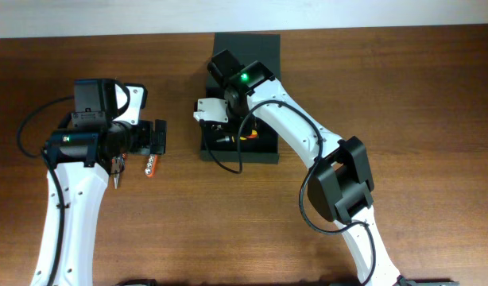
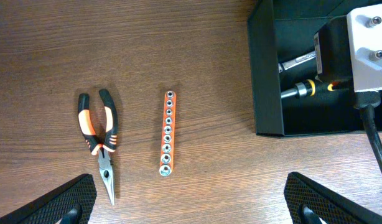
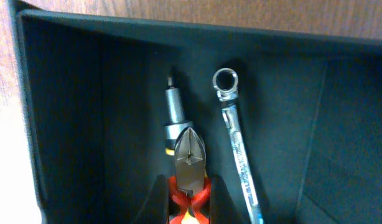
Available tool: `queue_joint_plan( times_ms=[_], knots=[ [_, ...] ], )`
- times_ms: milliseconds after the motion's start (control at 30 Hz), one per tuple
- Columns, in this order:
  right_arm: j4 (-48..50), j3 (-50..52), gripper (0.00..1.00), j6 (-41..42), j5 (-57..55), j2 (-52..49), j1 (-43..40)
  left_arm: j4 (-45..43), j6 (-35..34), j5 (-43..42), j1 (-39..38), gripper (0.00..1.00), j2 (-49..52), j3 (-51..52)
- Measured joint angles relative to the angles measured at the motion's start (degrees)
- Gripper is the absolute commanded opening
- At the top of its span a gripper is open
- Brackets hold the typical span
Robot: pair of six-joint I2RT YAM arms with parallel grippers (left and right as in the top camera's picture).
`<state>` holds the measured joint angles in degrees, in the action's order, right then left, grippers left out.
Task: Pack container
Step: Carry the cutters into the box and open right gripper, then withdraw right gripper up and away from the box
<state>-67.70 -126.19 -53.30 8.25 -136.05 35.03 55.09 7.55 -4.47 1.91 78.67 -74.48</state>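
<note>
Between the closed fingers of the right gripper [image 3: 186,210] sit the red handles of the side cutters [image 3: 190,158], low inside the container [image 3: 66,124] beside a screwdriver [image 3: 173,109] and a wrench [image 3: 237,155] — farther off, the left gripper [image 2: 191,202] hangs wide open over pliers [image 2: 99,134] and a socket rail [image 2: 168,134]. The container, at mid-table, looks stiff yet light; I would take it by a wall or by the edge of the lid [image 1: 260,46].

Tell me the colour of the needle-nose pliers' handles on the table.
Black with orange accents on the needle-nose pliers; clearest in the left wrist view.
</note>
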Motion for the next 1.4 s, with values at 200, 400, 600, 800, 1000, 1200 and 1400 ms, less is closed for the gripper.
queue_joint_plan(
  times_ms=[200,400,600,800,1000,1200,1400],
  knots=[
    [-0.68,0.74,0.06,2.80,0.74,0.00,0.00,0.00,0.00,0.00,0.00,0.99,0.00,0.00],
    [-0.50,3.45,0.06,3.80,0.92,0.00,0.00,-0.02,0.00,0.00,0.00,0.99,0.00,0.00],
    [0.31,4.42,0.21,3.96,0.94,0.00,0.00,-0.02,0.00,0.00,0.00,0.99,0.00,0.00],
    [-2.19,4.42,0.37,4.22,0.90,0.00,0.00,-0.02,0.00,0.00,0.00,0.99,0.00,0.00],
    [-3.82,4.44,0.37,6.69,-1.14,0.00,0.00,-0.04,0.00,0.00,0.00,0.99,0.00,0.00],
    [-4.70,1.44,0.39,11.80,-2.40,0.13,0.00,-0.76,0.02,0.00,0.00,0.99,0.00,0.00],
    [-7.19,-11.39,0.51,23.19,-3.98,3.45,-0.50,-0.87,0.00,0.00,0.00,0.99,0.00,0.00]
  ],
)
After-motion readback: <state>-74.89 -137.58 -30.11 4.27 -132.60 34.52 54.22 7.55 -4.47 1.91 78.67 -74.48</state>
